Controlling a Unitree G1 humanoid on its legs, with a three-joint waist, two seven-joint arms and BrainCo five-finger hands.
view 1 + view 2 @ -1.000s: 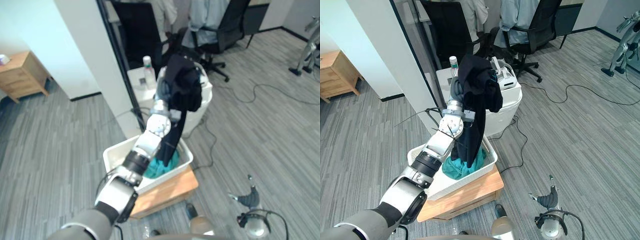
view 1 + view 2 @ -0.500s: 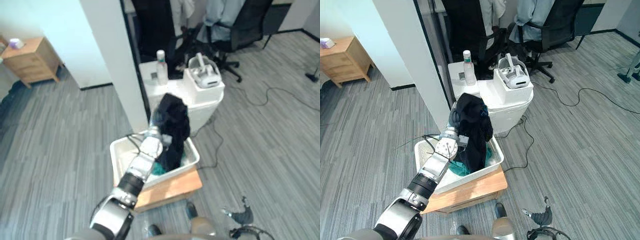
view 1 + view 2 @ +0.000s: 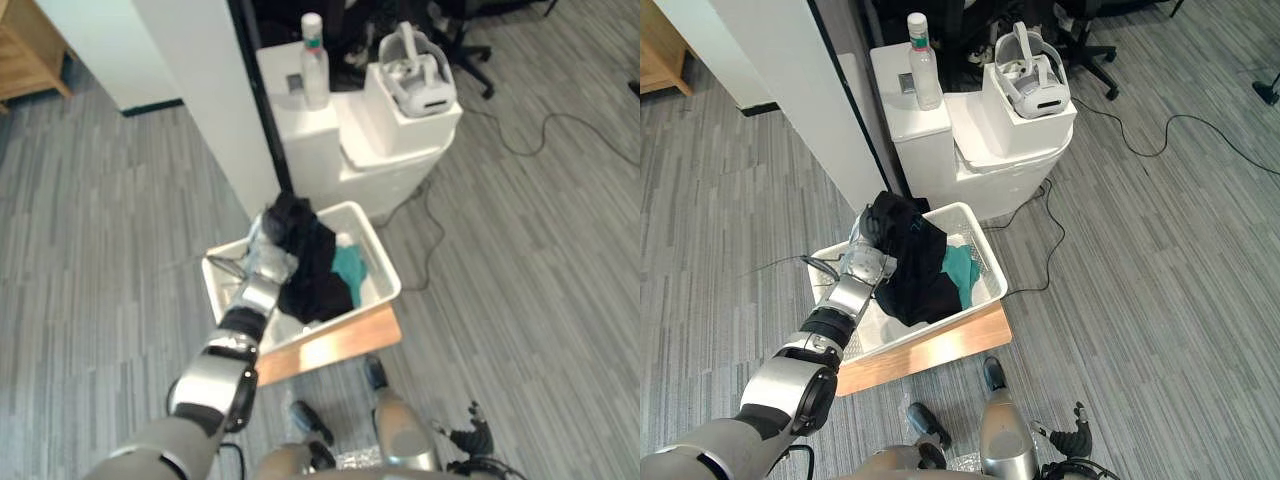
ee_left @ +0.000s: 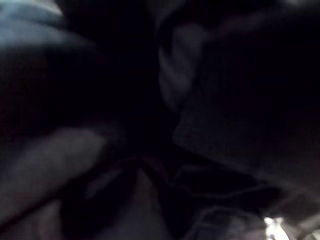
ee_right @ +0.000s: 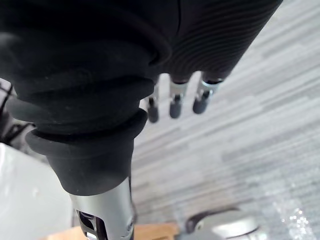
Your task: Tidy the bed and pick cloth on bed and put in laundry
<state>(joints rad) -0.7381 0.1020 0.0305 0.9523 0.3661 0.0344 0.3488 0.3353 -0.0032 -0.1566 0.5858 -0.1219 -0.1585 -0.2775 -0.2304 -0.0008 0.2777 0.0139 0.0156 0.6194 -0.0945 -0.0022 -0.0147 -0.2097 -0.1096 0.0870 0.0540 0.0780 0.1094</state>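
Office-like lab, grey plank floor (image 3: pixel 1160 260), trailing cable (image 3: pixel 1170 117), headset (image 3: pixel 1032 85) on white cabinet (image 3: pixel 1010 160)

No word, number or sign can be read in any view. The clear bottle (image 3: pixel 923 62) on the far white cabinet (image 3: pixel 980 160) has a band round its neck that looks like a label, but any print on it is too small to make out. The white headset (image 3: pixel 1033 82) to its right and the nearer white basket (image 3: pixel 988 255) show no legible marking.

Both head eyes look steeply down at the same white basket (image 3: pixel 988 255); wrist views press close.
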